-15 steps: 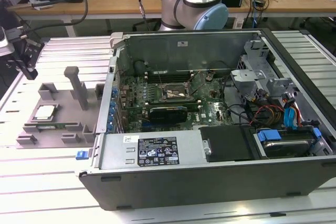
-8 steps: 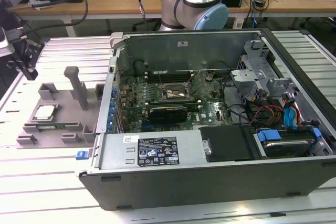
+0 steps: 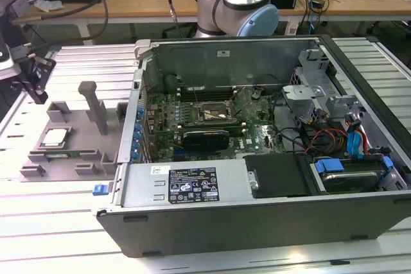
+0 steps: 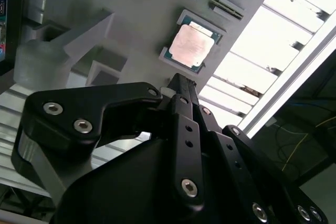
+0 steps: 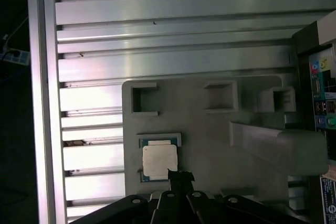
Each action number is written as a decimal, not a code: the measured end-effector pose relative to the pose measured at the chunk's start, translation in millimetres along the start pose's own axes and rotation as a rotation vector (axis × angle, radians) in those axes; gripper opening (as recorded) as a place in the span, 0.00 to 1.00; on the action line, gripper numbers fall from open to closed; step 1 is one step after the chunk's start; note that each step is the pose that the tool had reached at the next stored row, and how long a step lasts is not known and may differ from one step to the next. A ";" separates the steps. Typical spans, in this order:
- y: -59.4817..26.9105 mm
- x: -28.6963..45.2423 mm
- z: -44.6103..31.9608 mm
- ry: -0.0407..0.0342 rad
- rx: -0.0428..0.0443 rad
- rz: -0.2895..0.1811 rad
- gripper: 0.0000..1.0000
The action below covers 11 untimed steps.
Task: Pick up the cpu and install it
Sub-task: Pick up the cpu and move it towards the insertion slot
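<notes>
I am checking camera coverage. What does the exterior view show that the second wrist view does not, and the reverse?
Exterior view adds: the open computer case with its motherboard socket. Second wrist view adds: the screws on the gripper links. Both share: the cpu lying in the grey holder, with the gripper close to it.

**Soft room light, hard glare up close**

In the exterior view we see even, soft overhead light. In the second wrist view the table (image 4: 252,72) slats burn out white, the cpu (image 4: 192,44) lid gleams, and the end effector (image 4: 181,81) is a dark, sharply defined mass.
</notes>
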<state>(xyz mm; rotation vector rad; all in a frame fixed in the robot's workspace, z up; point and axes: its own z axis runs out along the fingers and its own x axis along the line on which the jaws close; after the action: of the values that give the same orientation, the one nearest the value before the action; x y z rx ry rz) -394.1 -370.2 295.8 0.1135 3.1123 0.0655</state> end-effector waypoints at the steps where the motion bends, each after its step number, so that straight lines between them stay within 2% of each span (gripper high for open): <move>1: -0.1 0.7 1.5 0.0000 0.0000 0.000 0.11; 9: -1.4 7.7 18.0 -0.0001 -0.0001 0.000 0.11; 11: -1.9 8.2 25.6 0.0000 -0.0001 0.000 0.11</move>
<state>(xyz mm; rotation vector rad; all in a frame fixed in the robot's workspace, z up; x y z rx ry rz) -401.7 -370.5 270.0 0.1137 3.1122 0.0656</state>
